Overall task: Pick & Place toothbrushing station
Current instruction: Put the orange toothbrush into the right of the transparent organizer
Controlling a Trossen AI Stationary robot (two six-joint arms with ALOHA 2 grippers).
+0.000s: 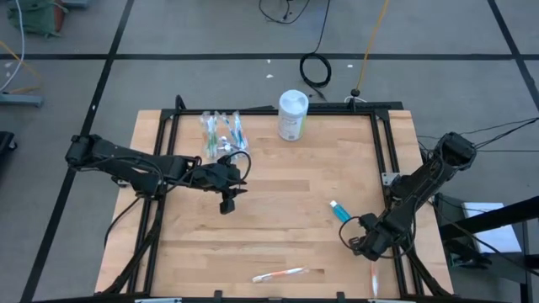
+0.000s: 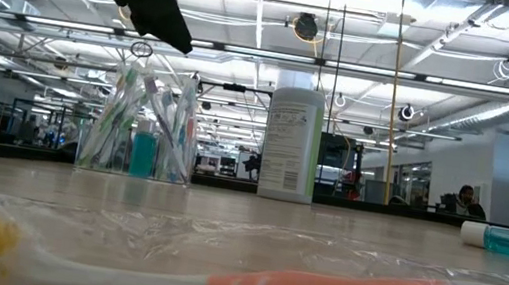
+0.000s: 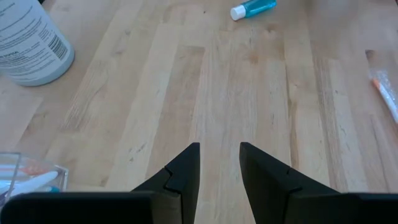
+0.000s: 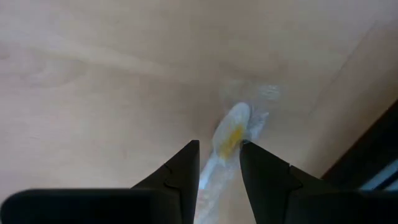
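You see a pale wooden plank table [image 1: 278,194]. The clear plastic cup [image 1: 221,133] of slim toothbrushes stands at its far edge beside a white cylindrical canister [image 1: 291,114]. Your left gripper [image 1: 227,202] hovers nearby, fingers slightly parted, empty. Your right gripper [image 4: 219,163] is parted over a wrapped toothbrush [image 4: 229,137].

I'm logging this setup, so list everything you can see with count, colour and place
table: one, light wood, centre
cup: one, clear, far left, full of toothbrushes
canister: one, white, far edge, right of cup
tube: one, teal with white cap, lying right of centre
wrapped toothbrush: one, white and orange, near edge
second toothbrush: one, white and yellow, wrapped, near right corner
left gripper: one, dark, open, empty, near the cup
right gripper: one, dark, at the second toothbrush
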